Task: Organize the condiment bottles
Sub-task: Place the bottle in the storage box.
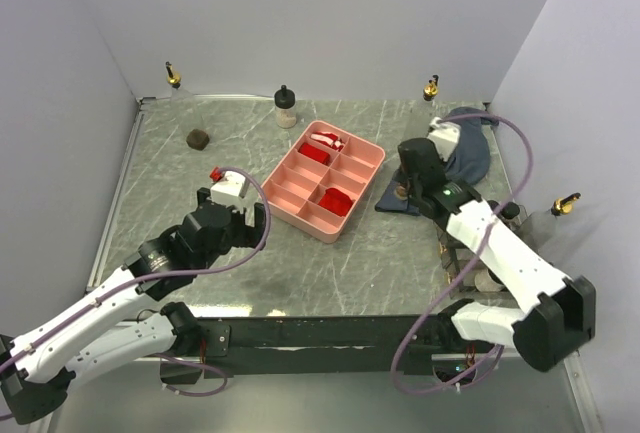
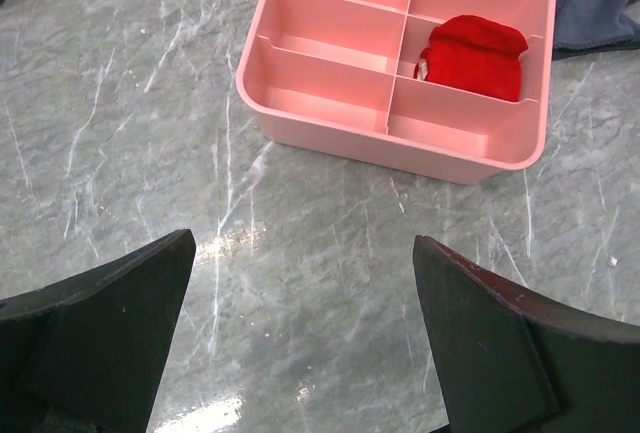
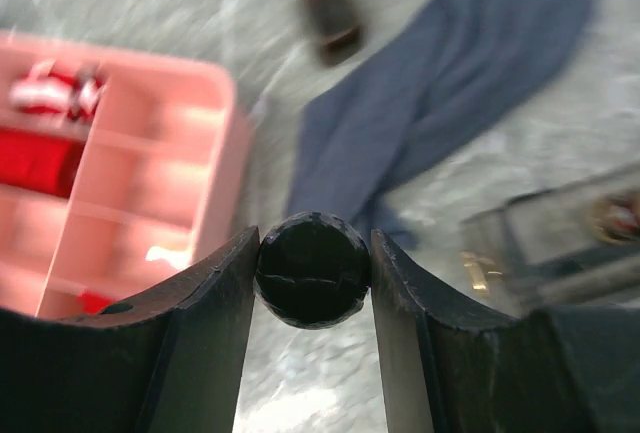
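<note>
Pouches (image 2: 472,56), red ones, lay in several compartments of the pink tray (image 2: 400,148). We saw our right pincer (image 3: 314,243) clamped on a black bottle cap (image 3: 313,278) over the blue cloth (image 3: 470,63). The left pincer (image 2: 302,253) stood apart above the bench (image 2: 120,103). Other condiment bottles (image 1: 286,106) stood along the bench's edges.
</note>
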Motion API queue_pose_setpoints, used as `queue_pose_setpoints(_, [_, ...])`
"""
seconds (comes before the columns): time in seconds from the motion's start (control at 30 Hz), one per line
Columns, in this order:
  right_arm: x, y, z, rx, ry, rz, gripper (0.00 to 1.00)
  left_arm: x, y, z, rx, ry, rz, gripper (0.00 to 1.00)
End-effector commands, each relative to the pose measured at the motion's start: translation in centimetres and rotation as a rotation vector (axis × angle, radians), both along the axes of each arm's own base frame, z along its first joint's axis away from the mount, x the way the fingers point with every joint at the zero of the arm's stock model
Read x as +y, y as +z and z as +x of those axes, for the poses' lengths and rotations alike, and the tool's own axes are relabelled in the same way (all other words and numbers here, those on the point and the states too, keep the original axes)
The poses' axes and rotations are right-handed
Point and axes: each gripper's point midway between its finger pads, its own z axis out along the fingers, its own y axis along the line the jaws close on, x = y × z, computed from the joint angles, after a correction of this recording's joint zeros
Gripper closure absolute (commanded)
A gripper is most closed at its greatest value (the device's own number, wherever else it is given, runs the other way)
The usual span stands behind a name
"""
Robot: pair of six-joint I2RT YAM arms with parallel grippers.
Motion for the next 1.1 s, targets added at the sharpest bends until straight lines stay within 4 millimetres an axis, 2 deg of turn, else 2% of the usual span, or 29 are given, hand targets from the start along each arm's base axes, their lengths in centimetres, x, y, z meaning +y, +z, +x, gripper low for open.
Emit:
queue_pose_setpoints(0.0, [-5.5,2.7,-1.8,-0.107,-0.238,-0.027,0.74,0.3,0.9,0.2,-0.035,0.007,-0.013,0.03])
queue_pose_setpoints(0.17, [-10.3,1.3,-3.3,-0.072,-0.382,-0.057,0.75,0.2,0.8,0.2,-0.03,0.007,-0.01,0.03])
queue_pose_setpoints(0.3, [-12.9,0.7,-4.4,-0.072,-0.461,-0.056,0.75,0.2,0.9,0.2,-0.035,0.002,-0.015,0.03])
queue_pose_setpoints(0.53, [-14.5,-1.7,-5.3,-0.044,-0.529,-0.048,0.75,0.3,1.0,0.3,-0.036,0.009,-0.011,0.03])
queue_pose_setpoints(0.73, [-15.4,-2.9,-5.6,-0.014,-0.571,-0.08,0.75,0.1,0.8,0.2,-0.03,0.0,-0.008,0.03])
queue_pose_setpoints(1.07, [-15.9,-4.6,-4.3,-0.059,-0.58,-0.053,0.75,0.2,0.9,0.2,-0.032,0.002,-0.013,0.03])
